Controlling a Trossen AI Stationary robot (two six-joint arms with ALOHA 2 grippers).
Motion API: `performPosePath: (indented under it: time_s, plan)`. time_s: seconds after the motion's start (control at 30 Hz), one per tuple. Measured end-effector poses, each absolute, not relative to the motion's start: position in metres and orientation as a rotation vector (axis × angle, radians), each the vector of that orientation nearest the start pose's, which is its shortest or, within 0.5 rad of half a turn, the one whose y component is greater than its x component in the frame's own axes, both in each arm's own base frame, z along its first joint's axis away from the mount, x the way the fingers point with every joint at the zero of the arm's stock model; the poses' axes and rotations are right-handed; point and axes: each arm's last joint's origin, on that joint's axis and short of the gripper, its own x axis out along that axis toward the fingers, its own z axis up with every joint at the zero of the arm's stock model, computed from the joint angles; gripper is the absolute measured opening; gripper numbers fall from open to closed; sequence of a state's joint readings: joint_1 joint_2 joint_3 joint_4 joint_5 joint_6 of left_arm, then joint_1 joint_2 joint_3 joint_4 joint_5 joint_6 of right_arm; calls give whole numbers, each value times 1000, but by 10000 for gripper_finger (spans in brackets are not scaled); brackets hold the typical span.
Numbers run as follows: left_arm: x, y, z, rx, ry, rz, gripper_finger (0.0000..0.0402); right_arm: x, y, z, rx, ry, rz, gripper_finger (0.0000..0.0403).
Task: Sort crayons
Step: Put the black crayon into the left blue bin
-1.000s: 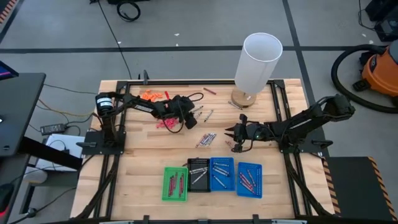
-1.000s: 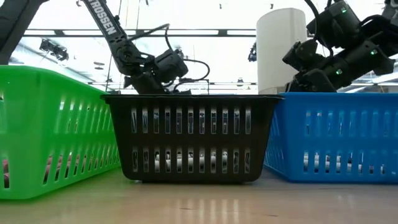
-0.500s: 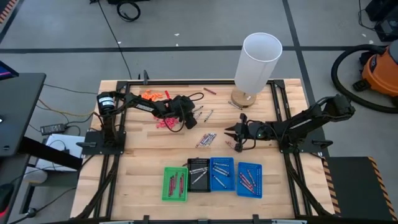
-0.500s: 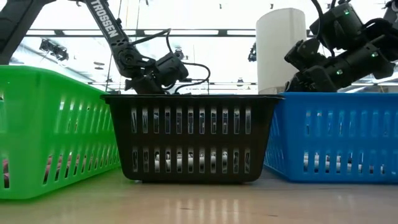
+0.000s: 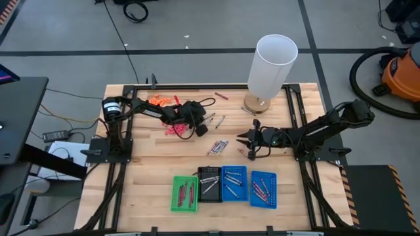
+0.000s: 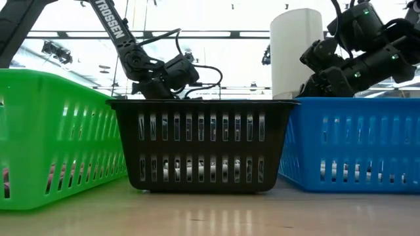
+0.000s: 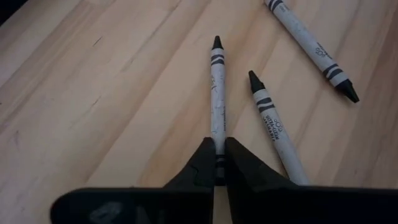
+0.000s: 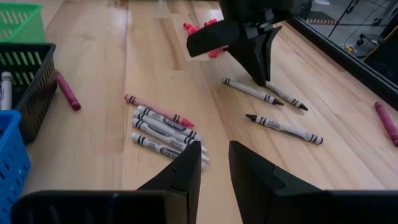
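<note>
Only from the left wrist: left gripper [image 7: 216,169] pinched together on the back end of a silvery grey paper-wrapped crayon with a black tip [image 7: 216,87], lying flat on the pale wooden surface [image 7: 93,93]. Two more grey crayons [image 7: 273,124] just beside it, apart from it.

Only from the right wrist: right gripper [image 8: 214,155] with fingers a little apart, holding nothing, hovering over a tight row of grey crayons [image 8: 165,127]. A thin red crayon [image 8: 158,110] touching that row's far side. A dark maroon crayon [image 8: 66,90] alone beside the black slotted plastic basket [image 8: 25,87]. Left gripper tip down on its crayon, farther off.

From above: left gripper [image 5: 200,124] at 11 o'clock of the surface's middle, right gripper [image 5: 246,141] at 3 o'clock, the grey row [image 5: 218,147] between them near the middle. One maroon crayon [image 5: 221,95] at 12 o'clock. Tall white cylinder [image 5: 272,65] at 1 o'clock.

Four baskets side by side at 6 o'clock: green basket [image 5: 175,194] with reddish crayons, black basket with grey ones, middle blue basket [image 5: 244,182] with light ones, outer blue basket [image 5: 272,190] with reddish ones.

From table height: basket walls fill the view, contents mostly hidden; cannot tell the state of either gripper there.
</note>
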State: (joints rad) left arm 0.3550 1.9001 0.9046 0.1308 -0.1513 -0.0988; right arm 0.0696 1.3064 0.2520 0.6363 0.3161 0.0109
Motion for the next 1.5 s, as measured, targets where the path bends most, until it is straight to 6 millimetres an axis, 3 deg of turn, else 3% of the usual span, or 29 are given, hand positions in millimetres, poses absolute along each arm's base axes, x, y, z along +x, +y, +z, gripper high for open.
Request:
performPosePath:
  time_s: [0.17, 0.27, 0.53, 0.93, 1.2, 1.5]
  plan:
    - [327, 124, 118, -156, 808, 521, 13, 211, 5, 135, -63, 417, -259, 91]
    - [329, 119, 136, -96, 752, 514, 13, 209, 5, 133, -67, 423, -275, 91]
    - [336, 87, 170, -27, 644, 434, 13, 202, 0, 128, -79, 433, -370, 91]
    - [338, 21, 180, -27, 660, 271, 20, 203, -1, 130, -61, 405, -403, 91]
    - [324, -19, 209, -12, 620, 158, 22, 203, -2, 131, -68, 388, -448, 91]
    - [312, -52, 207, 31, 709, 31, 22, 203, -1, 132, -66, 380, -444, 91]
